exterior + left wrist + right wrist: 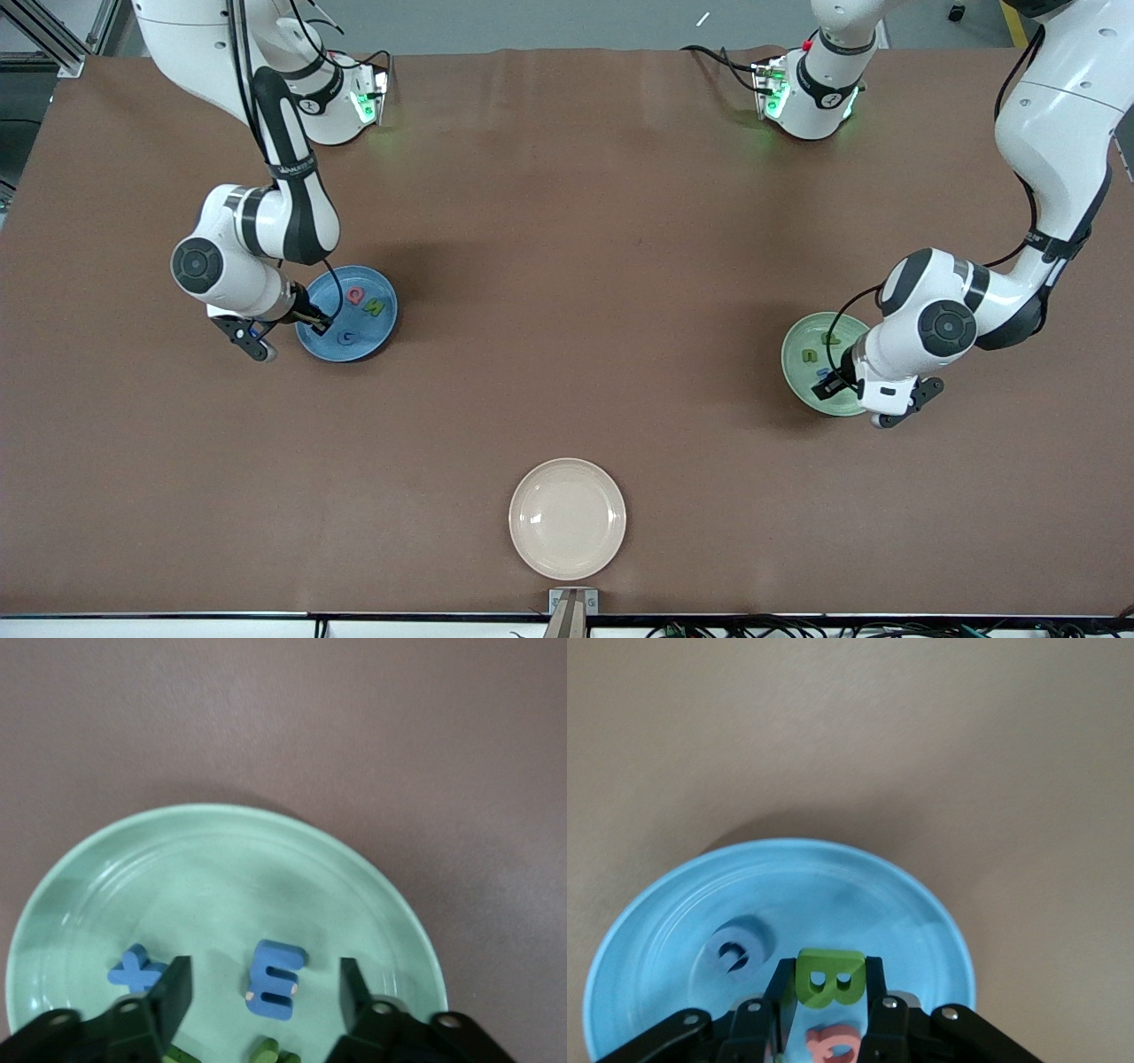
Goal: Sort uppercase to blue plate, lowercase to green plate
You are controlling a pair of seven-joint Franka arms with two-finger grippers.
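Note:
My right gripper (829, 967) hangs just over the blue plate (859, 895), shut on the green uppercase B (829, 981). A blue G (737, 948) and a pink Q (833, 1045) lie in that plate, and the front view also shows a green N (374, 308) there. My left gripper (264, 970) is open low over the green plate (221, 886). The blue lowercase m (276, 979) lies loose between its fingers. A blue x (135, 969) and green letters (270, 1051) lie beside it.
The blue plate (372, 341) sits toward the right arm's end of the table and the green plate (797, 377) toward the left arm's end. An empty beige plate (567, 518) rests nearest the front camera, midway between them.

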